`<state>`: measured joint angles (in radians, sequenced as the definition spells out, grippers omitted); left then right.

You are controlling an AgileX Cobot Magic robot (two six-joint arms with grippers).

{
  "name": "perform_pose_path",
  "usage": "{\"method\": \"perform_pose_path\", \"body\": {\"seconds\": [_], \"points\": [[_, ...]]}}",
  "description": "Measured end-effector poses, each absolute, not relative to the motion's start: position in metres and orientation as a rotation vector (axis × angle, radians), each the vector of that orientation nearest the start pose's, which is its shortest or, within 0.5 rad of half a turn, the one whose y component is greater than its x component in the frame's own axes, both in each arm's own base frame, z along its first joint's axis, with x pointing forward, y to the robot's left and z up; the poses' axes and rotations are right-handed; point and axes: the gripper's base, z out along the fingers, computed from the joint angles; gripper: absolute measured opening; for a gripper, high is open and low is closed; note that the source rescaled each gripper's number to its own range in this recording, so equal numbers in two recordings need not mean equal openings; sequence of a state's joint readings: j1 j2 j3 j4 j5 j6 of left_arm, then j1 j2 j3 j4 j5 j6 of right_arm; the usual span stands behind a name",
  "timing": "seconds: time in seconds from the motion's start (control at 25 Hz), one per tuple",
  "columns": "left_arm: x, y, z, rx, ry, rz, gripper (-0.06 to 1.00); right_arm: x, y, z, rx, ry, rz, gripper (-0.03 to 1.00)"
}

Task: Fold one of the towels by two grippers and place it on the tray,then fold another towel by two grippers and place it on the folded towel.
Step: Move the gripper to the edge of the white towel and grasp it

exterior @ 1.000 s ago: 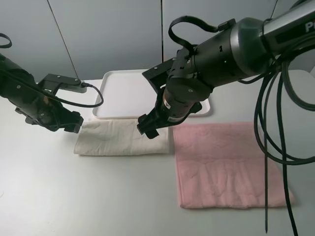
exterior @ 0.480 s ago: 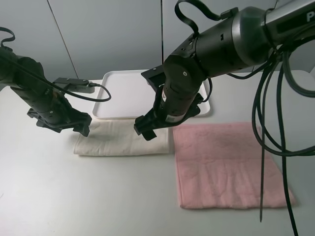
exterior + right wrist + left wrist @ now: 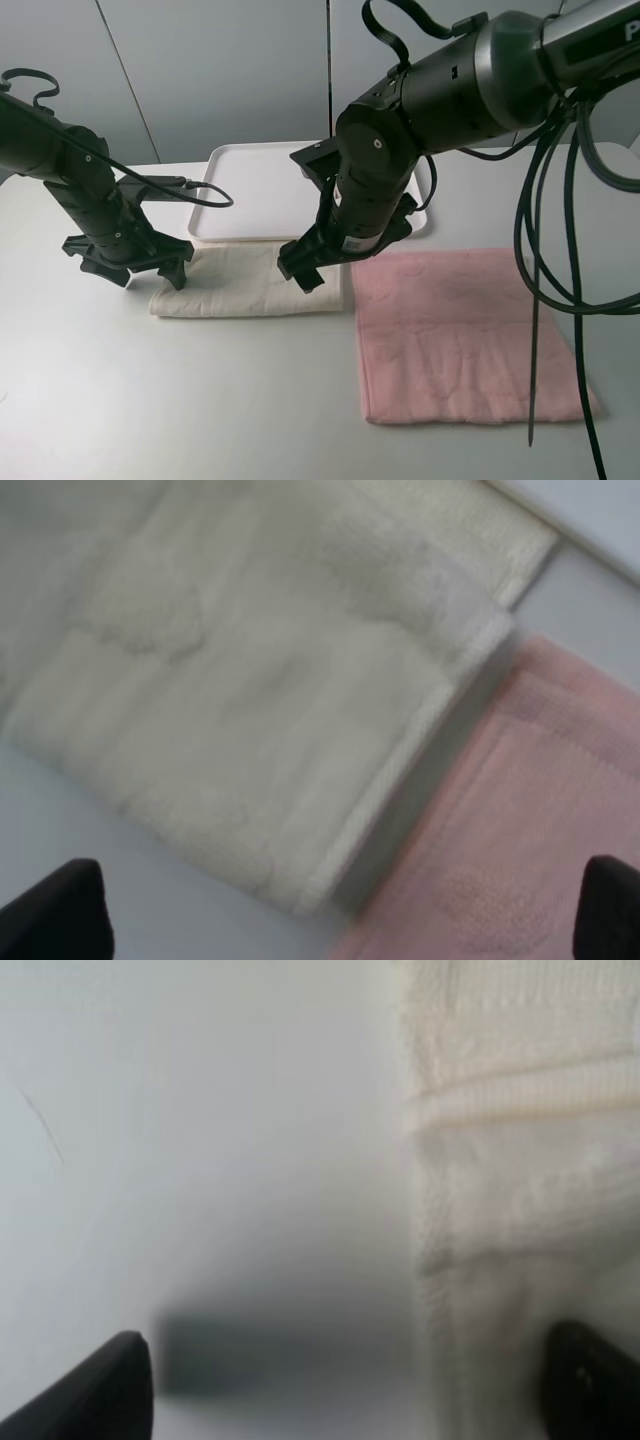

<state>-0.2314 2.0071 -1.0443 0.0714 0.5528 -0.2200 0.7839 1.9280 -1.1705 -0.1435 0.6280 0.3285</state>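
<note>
The cream towel (image 3: 240, 285) lies folded into a long strip on the table just in front of the white tray (image 3: 250, 185). My left gripper (image 3: 130, 270) is open and hangs low over the strip's left end. In the left wrist view the gripper (image 3: 350, 1390) straddles the towel (image 3: 520, 1160) edge and bare table. My right gripper (image 3: 303, 272) is open above the strip's right end. The right wrist view shows the gripper (image 3: 330, 910) over the cream towel (image 3: 250, 700), beside the pink towel (image 3: 520, 830). That pink towel (image 3: 465, 335) lies flat and unfolded to the right. Neither gripper holds anything.
The tray holds nothing. Black cables (image 3: 545, 250) from the right arm hang over the pink towel's right side. A grey wall stands behind the table. Bare table (image 3: 200, 400) stretches along the front and left.
My left gripper has swung right and turned, coming down at the cream towel's left end. My right gripper has settled slightly lower over the right end. Both towels lie as before.
</note>
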Motion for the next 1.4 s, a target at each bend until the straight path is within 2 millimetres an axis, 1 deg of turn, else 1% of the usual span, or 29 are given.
{"method": "perform_pose_path", "body": {"seconds": [0.24, 0.48, 0.64, 0.76, 0.88, 0.96, 1.12, 1.28, 1.4], "points": [[0.336, -0.075, 0.095, 0.101, 3.004, 0.03, 1.0, 0.267, 0.256, 0.148, -0.795, 2.745, 0.087, 1.0], [0.333, -0.072, 0.094, 0.143, 3.034, 0.08, 1.0, 0.265, 0.258, 0.148, -0.77, 2.771, 0.131, 1.0], [0.324, -0.069, 0.09, 0.163, 3.038, 0.099, 1.0, 0.264, 0.259, 0.148, -0.75, 2.786, 0.151, 1.0], [0.319, -0.068, 0.089, 0.164, 3.023, 0.09, 1.0, 0.265, 0.262, 0.152, -0.723, 2.79, 0.185, 1.0], [0.317, -0.067, 0.088, 0.162, 3.016, 0.084, 1.0, 0.272, 0.267, 0.158, -0.697, 2.789, 0.208, 0.99], [0.316, -0.067, 0.088, 0.16, 3.016, 0.084, 1.0, 0.276, 0.271, 0.155, -0.702, 2.818, 0.187, 0.97], [0.316, -0.067, 0.089, 0.16, 3.013, 0.083, 1.0, 0.286, 0.278, 0.141, -0.716, 2.861, 0.161, 0.95], [0.314, -0.067, 0.091, 0.171, 3.009, 0.087, 1.0, 0.301, 0.278, 0.132, -0.655, 2.928, 0.194, 0.95], [0.313, -0.066, 0.092, 0.192, 3.012, 0.092, 1.0, 0.307, 0.279, 0.127, -0.642, 2.947, 0.207, 0.95]]}}
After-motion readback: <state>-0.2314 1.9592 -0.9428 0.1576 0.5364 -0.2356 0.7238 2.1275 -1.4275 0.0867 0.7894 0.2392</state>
